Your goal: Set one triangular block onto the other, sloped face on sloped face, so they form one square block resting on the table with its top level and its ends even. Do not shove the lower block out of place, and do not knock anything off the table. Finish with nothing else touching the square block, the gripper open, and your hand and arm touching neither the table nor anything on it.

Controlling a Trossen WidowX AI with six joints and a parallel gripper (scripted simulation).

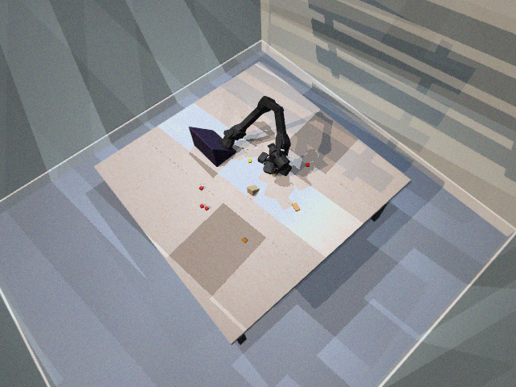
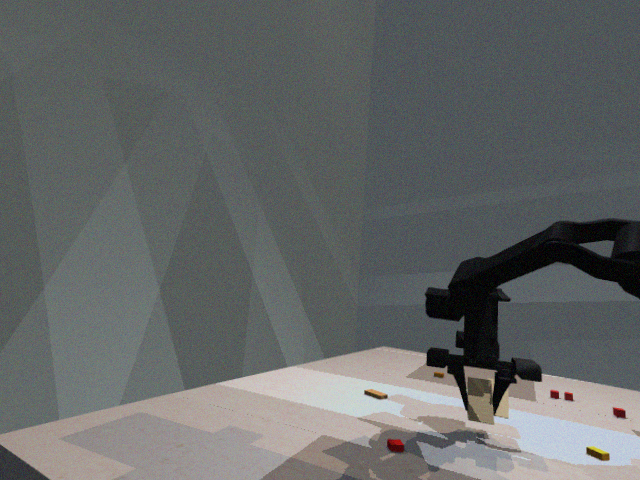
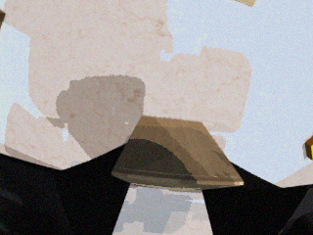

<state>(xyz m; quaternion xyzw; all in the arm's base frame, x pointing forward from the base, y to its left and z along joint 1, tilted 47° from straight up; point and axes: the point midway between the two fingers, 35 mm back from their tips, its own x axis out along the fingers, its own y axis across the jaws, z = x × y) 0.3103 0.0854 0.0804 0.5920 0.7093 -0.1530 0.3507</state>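
My gripper [image 2: 481, 411] [image 3: 167, 149] is shut on one tan triangular block [image 2: 480, 397] [image 3: 168, 147], pointing down. The held block appears to be off the table, with a finger on each side; in the top view the gripper body hides most of it. The other triangular block [image 1: 252, 190] [image 2: 503, 407] rests on the table, apart from the held one. In the exterior view it is partly hidden behind a finger; in the wrist view only a sliver of it [image 3: 245, 1] shows at the top edge.
A dark wedge-shaped box [image 1: 210, 145] stands beside the arm's base. A yellow piece [image 1: 250, 160] [image 2: 597, 453] and a red cube [image 1: 307, 164] [image 2: 395, 445] lie on either side of the gripper. An orange bar [image 1: 296, 206] [image 2: 375, 394], a smaller orange piece [image 1: 244, 239] and other red cubes lie farther out.
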